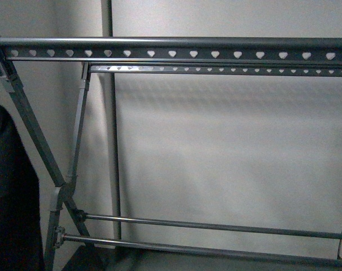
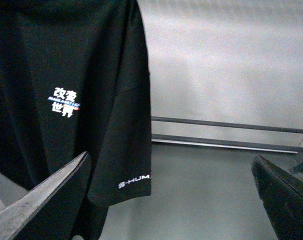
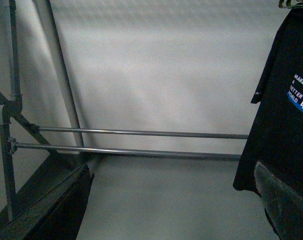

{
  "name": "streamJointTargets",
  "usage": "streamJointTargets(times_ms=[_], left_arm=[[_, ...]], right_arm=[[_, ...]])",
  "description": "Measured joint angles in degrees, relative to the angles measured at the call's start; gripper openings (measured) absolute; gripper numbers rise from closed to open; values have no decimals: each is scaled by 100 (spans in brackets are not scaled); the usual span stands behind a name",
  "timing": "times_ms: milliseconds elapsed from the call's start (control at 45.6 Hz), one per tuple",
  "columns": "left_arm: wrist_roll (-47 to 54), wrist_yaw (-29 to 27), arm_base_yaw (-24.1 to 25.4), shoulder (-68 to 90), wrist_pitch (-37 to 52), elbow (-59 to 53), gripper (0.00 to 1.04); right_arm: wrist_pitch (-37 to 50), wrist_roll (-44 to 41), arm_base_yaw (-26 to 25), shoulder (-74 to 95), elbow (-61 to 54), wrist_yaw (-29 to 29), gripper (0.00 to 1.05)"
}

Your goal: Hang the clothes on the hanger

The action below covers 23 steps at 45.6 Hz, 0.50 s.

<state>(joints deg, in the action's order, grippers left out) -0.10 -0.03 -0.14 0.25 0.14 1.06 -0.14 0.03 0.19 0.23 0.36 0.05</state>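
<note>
The grey metal rack (image 1: 171, 48) with heart-shaped holes in its top rails fills the front view; its low rods show in both wrist views. A black T-shirt (image 2: 71, 100) hangs in front of my left gripper (image 2: 176, 200), with white lettering on chest and sleeve hem. Another black T-shirt (image 3: 284, 115) with white "MAKE" lettering hangs in the right wrist view beside my right gripper (image 3: 176, 200). Both grippers are open and empty. A dark cloth edge (image 1: 10, 197) shows at the front view's left. Neither arm shows in the front view.
A pale wall (image 1: 227, 152) stands behind the rack. Slanted folding legs (image 1: 35, 135) and a vertical post (image 1: 112, 141) are at the rack's left end. Two low horizontal rods (image 1: 216, 234) run near the grey floor (image 3: 166, 195).
</note>
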Motion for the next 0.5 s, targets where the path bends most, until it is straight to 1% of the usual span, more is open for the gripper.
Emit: streamJointTargets(times_ms=[307,329,351,373,416,438,460,504], left_arm=[[2,7,2,2,-2,0,98],[68,232,76,57,-76,20,98],[162,629,188,144,-245,87,98],[170,820,260,219,-328,125,98],[190,1537,529,710,-389,273,98],[146,1683,636,1001,-306,352,98],[120,1690,682,1150,-243,396,98],[-225,1408,946,2050,247,754,98]], right_arm=[[0,0,0,0,0,0,97],[0,0,0,0,0,0,97],[0,0,0,0,0,2,97],[0,2,0,0,0,4,97],[0,2,0,0,0,2,97],[0,0,-2,0,0,-4,97],[0,0,-2,0,0,-17,97],[0,0,-2,0,0,-13,97]])
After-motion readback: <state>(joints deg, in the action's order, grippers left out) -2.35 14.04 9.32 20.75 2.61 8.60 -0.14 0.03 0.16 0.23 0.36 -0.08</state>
